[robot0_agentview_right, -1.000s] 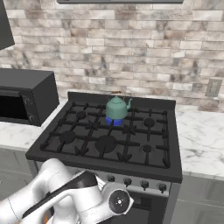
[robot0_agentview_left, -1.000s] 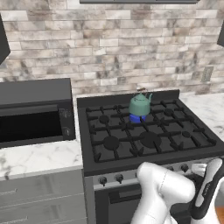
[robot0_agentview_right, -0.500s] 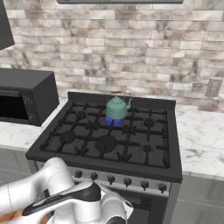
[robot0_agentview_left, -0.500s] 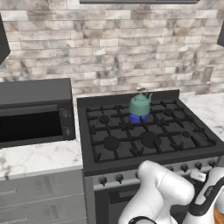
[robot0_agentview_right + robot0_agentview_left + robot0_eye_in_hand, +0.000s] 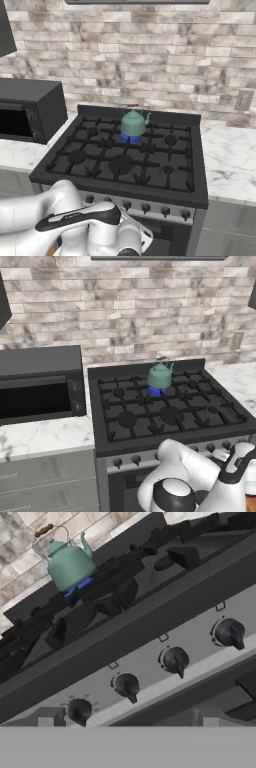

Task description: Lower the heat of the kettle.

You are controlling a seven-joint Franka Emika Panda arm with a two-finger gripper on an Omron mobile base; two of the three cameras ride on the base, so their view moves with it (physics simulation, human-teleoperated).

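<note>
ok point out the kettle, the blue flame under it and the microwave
kettle [image 5: 69,564], hand view, on its rounded teal body
blue flame [image 5: 129,138], right base view, on the glow beneath the kettle
microwave [image 5: 40,382], left base view, on its dark front door

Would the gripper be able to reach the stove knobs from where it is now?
Probably yes: the hand view looks straight at the knobs on the stove's front panel, with nothing between. The kettle sits farther back over a blue flame.

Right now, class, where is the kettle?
The kettle sits on the stove's back middle burner over a blue flame, just before the brick wall.
</note>
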